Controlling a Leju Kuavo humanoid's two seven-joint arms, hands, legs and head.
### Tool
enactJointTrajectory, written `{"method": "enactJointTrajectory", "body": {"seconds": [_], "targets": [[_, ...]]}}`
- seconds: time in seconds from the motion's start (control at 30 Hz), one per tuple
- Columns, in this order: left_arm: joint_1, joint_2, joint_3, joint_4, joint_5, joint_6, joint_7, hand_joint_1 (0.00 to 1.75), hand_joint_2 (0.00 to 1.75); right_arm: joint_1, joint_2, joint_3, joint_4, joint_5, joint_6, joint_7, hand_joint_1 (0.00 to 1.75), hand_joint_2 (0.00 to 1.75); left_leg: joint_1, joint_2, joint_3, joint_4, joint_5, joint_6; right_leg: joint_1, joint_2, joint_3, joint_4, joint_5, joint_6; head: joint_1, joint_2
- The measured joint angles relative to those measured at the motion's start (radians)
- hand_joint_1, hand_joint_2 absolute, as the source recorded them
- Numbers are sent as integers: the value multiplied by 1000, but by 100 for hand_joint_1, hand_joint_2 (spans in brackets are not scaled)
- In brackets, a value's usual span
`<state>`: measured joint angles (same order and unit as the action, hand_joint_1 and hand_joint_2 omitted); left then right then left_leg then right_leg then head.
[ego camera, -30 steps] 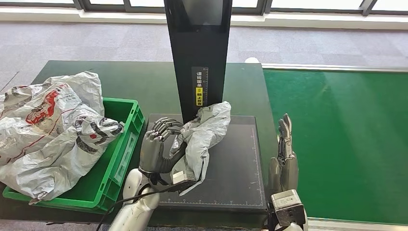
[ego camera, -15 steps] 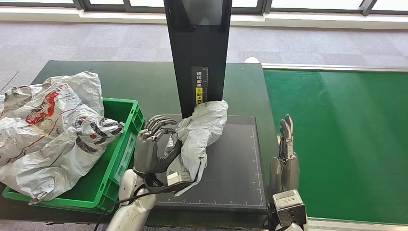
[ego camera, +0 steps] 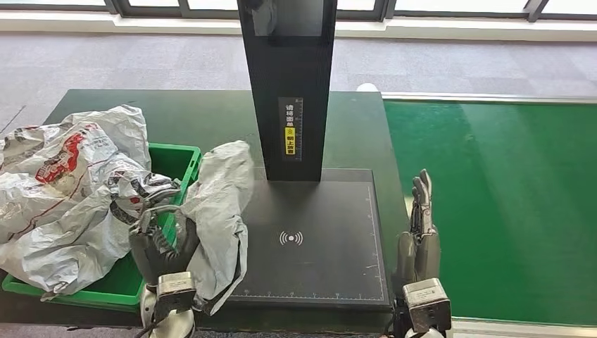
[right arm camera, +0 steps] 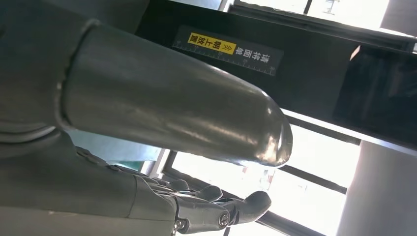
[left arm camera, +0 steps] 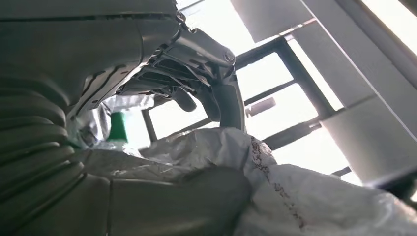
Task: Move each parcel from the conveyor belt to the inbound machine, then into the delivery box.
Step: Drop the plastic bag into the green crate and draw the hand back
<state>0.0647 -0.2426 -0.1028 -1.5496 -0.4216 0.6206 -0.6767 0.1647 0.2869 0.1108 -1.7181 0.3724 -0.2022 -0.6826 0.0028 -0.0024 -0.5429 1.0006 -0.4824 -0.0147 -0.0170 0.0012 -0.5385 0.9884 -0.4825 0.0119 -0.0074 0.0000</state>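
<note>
Left hand (ego camera: pixel 163 239) grips the grey parcel (ego camera: pixel 220 204) over the green delivery box (ego camera: pixel 184 163) rim, probably for dropping in; right hand (ego camera: pixel 420 229) empty, fingers straight.

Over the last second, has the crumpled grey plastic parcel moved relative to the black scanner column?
Yes. The grey plastic parcel, held by the left hand, has gone left, away from the black scanner column, off the dark platform toward the green crate.

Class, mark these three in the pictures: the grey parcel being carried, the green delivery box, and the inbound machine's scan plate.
Grey parcel (ego camera: pixel 222 204): head view, on its crumpled middle.
Green delivery box (ego camera: pixel 184 156): head view, on its far rim.
Scan plate (ego camera: pixel 331 232): head view, on its bare dark surface.
</note>
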Motion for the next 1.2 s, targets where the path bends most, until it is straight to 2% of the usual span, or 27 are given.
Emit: {"method": "enactJointTrajectory", "body": {"seconds": [0.3,0.53,0.8,0.83,0.97,1.2], "targets": [[42,37,-1,-96,80,3,0,175,175,2,0,-7,-3,3,17,6,0,0,0,0,0,0,1,0,0,0,0,0,1,-1,0,0],[63,55,0,-154,27,59,0,175,175,2,0,-10,-5,7,32,12,0,0,0,0,0,0,1,0,0,0,0,0,1,-1,0,0],[67,57,10,-173,1,67,0,175,175,2,0,-14,-5,8,35,13,0,0,0,0,0,0,1,0,0,0,0,0,1,-1,0,0],[69,57,24,-187,-5,69,0,175,175,2,0,-17,-5,8,35,12,0,0,0,0,0,0,1,0,0,0,0,0,1,-1,0,0],[40,58,183,-233,-50,75,0,175,175,-5,3,-23,-5,4,55,12,0,0,0,0,0,0,1,-1,0,0,0,1,1,-1,0,0],[-37,21,346,-193,-247,76,0,175,175,-21,11,-23,-5,20,68,18,0,0,1,0,0,0,2,-1,0,0,0,1,1,-2,0,0]]}}
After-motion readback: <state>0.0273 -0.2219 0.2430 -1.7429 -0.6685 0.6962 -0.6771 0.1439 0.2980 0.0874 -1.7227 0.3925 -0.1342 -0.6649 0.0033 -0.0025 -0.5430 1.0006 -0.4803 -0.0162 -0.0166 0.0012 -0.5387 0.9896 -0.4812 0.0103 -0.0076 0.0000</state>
